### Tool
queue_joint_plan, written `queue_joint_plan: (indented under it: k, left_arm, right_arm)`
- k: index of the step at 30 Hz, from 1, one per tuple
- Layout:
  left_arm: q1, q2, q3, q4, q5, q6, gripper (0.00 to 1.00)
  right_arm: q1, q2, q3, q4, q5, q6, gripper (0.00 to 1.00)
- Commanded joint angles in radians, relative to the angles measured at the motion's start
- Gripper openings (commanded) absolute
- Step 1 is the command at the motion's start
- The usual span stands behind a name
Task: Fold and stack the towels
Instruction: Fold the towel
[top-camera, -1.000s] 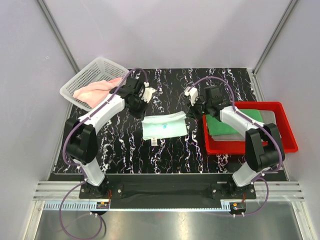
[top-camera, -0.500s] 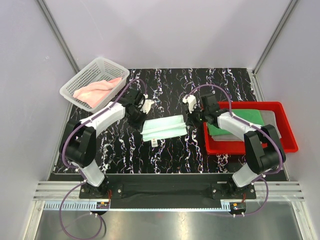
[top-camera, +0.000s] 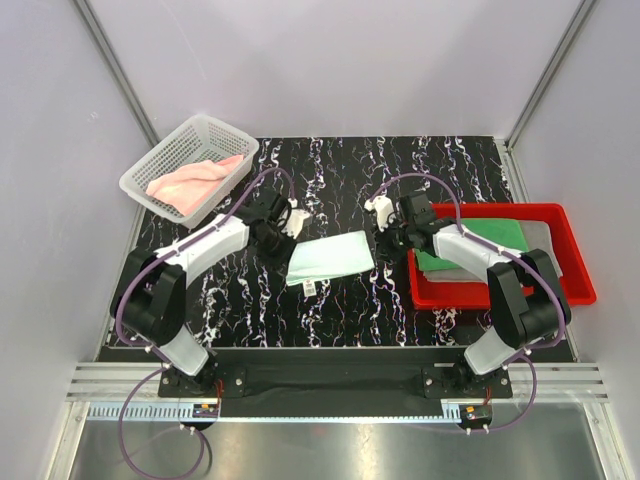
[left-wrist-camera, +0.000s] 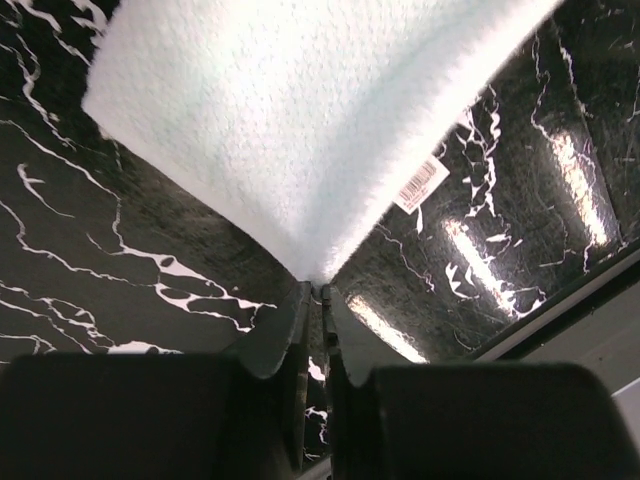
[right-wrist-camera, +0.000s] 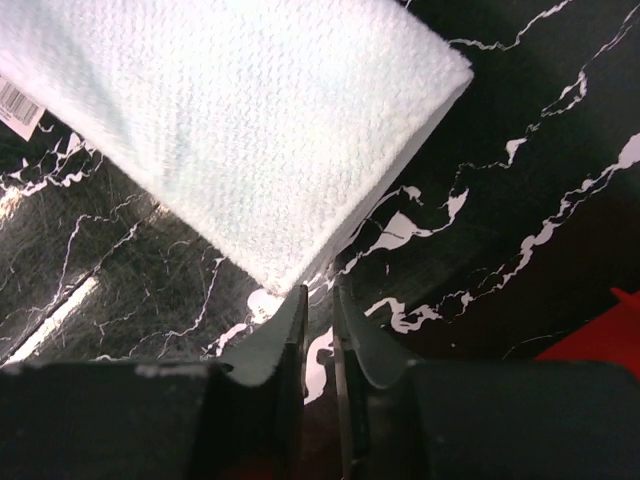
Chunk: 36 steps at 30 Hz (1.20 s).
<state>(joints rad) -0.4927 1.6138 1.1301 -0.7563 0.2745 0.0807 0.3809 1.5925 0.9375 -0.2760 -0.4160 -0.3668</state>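
We recorded the pale mint towel (top-camera: 330, 256) lying folded flat on the black marbled table (top-camera: 450, 165), between the two arms, its right end angled slightly toward the far side. A barcode label (left-wrist-camera: 420, 187) projected from its near edge.

The left gripper (left-wrist-camera: 315, 298) sat low at the towel's near left corner. Its jaws stood released, parted by a narrow slit through which we saw the table. The corner of the cloth met the fingertips without entering the slit.

The right gripper (right-wrist-camera: 318, 298) sat at the near right corner in the same condition: jaws slightly parted, nothing clamped, the cloth just at one fingertip.

The pink towel (top-camera: 190, 180) lay crumpled in the white mesh basket (top-camera: 205, 125) at the far left. A green towel (top-camera: 497, 233) and a grey towel (top-camera: 548, 240) lay together in the red tray (top-camera: 580, 285) beside the right arm.
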Motion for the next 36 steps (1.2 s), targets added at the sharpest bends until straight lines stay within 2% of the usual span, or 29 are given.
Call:
queue_joint_plan:
  k: [1,4,7,9,14,19,25,28,31,32,36]
  left_arm:
    - [-0.015,-0.006,0.003,-0.005,0.023,-0.009,0.13]
    - [-0.015,-0.035,0.007,-0.012,0.025,-0.013,0.16]
    - [-0.015,-0.077,0.014,-0.006,0.0,-0.025,0.25]
    - [-0.015,-0.08,0.023,0.012,0.005,-0.035,0.27]
    - [-0.015,-0.008,0.03,0.081,0.061,-0.146,0.28]
    - [-0.014,0.046,-0.032,0.179,0.074,-0.286,0.31]
    - [-0.015,0.095,-0.089,0.221,-0.023,-0.386,0.32]
    - [-0.015,0.106,-0.069,0.177,-0.099,-0.413,0.34]
    - [-0.015,0.071,-0.038,0.137,-0.129,-0.453,0.36]
    - [-0.015,0.042,-0.014,0.121,-0.135,-0.46,0.37]
    - [-0.014,0.005,0.062,0.112,-0.15,-0.487,0.42]
  right_arm:
    - [0.022,-0.005,0.038,-0.058,0.01,0.051,0.23]
    - [0.032,-0.032,0.044,-0.058,-0.003,0.094,0.28]
    - [0.032,-0.051,0.06,-0.057,0.023,0.135,0.29]
    - [0.032,-0.033,0.105,-0.069,0.026,0.187,0.29]
    - [0.035,0.112,0.256,-0.161,0.017,0.34,0.25]
    - [0.035,0.236,0.291,-0.209,0.005,0.391,0.21]
    - [0.033,0.375,0.343,-0.258,0.092,0.408,0.17]
    - [0.035,0.36,0.354,-0.261,0.114,0.431,0.17]
    - [0.033,0.307,0.376,-0.281,0.111,0.488,0.26]
    - [0.035,0.291,0.391,-0.288,0.103,0.508,0.33]
    - [0.033,0.247,0.423,-0.313,0.101,0.565,0.51]
